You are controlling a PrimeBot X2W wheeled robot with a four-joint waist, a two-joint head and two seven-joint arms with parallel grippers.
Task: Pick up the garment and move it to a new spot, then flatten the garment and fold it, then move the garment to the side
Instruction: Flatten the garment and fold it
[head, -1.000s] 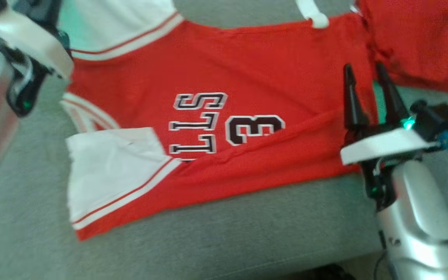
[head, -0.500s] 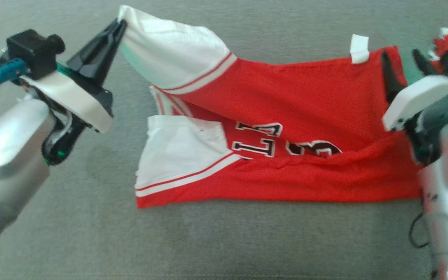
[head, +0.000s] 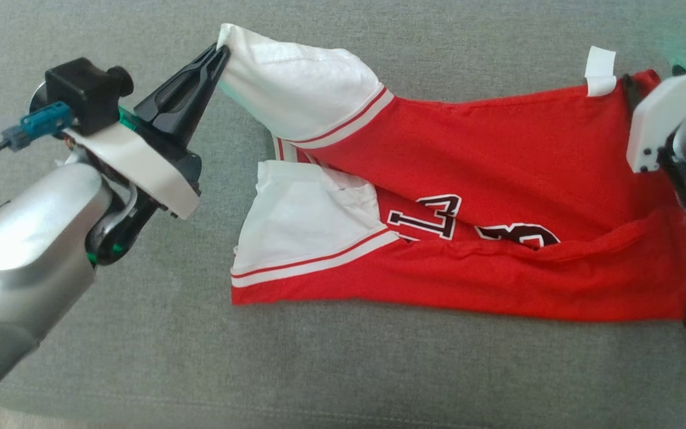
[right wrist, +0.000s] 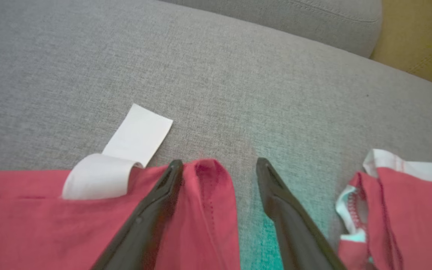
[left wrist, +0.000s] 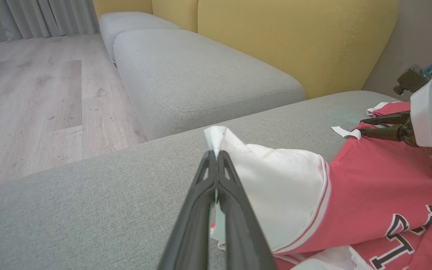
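Garment (head: 498, 155), red, one; second red cloth (right wrist: 414, 210), upper right. Grippers, two: left gripper (head: 221, 52) clamped on white sleeve corner; right gripper (right wrist: 219, 162) wide, red hem corner between fingers

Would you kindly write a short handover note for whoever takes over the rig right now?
Left gripper: shut on the tip of the white sleeve, holding it up off the cushion.
Right gripper: open, fingers astride the jersey's far red corner, no grip.
Jersey: lies across the cushion, wrinkled, near edge folded over the print.
Done: placed, one fold begun.
Left: flatten, finish the fold, move it aside.
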